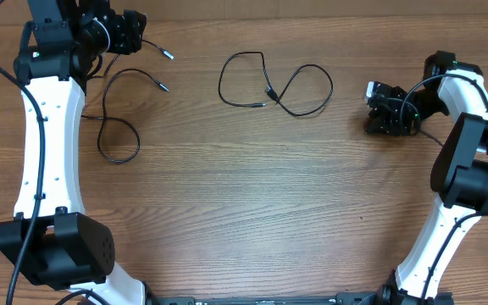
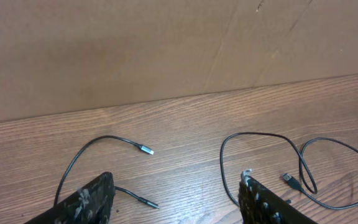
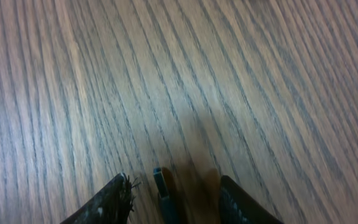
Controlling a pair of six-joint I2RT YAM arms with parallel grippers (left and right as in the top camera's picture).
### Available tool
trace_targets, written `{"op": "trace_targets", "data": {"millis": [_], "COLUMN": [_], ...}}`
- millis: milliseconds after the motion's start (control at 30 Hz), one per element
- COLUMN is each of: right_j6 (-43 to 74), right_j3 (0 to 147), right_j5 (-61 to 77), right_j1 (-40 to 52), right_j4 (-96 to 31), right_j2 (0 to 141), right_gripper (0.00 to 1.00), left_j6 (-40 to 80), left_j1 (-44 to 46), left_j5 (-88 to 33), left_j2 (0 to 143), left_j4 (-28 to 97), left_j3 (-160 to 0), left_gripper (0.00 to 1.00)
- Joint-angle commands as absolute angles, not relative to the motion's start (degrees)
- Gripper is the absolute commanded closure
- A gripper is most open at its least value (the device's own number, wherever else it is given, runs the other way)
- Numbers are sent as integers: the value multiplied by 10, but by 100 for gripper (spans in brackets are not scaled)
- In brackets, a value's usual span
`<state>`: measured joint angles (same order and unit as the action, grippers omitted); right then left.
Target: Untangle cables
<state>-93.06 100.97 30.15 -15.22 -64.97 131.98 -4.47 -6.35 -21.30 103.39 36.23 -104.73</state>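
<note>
Partly open and empty, left gripper (image 2: 178,186) sits at 11 o'clock, right gripper (image 3: 174,186) at 3. On the tabletop (image 1: 252,212), left cable (image 1: 105,119) at 10 and middle cable (image 1: 271,90) at 12 lie well apart, so untangling looks nearly finished.

The table (image 1: 244,195) is of brown wood, with a long, fine grain that runs from side to side in the overhead view and slantwise in the right wrist view. Its surface is smooth and a little shiny, with paler and darker streaks. Along the far edge of the table stands a plain brown board (image 2: 166,43), like cardboard, upright and touching the wood. The board has some thin creases on its part toward the right of the table.
</note>
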Motion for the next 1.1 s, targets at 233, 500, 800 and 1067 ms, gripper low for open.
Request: {"op": "trace_targets", "data": {"millis": [233, 500, 800, 1067], "right_j6": [-931, -931, -902, -827], "right_j3": [1006, 964, 993, 1116], "right_j5": [294, 291, 303, 237], "right_j1": [-151, -151, -154, -190], "right_j4": [-648, -618, -609, -672], "right_j2": [1326, 1326, 1325, 1300], "right_gripper": [61, 94, 96, 96], "left_j6": [-36, -36, -36, -36], "left_j1": [-59, -58, -58, -59], "left_j5": [-222, -222, -221, -221], "left_j2": [1014, 1014, 1013, 1014], "left_j4": [362, 364, 364, 356], "left_j3": [-1056, -1056, -1056, -1056], "left_gripper": [37, 37, 37, 37]}}
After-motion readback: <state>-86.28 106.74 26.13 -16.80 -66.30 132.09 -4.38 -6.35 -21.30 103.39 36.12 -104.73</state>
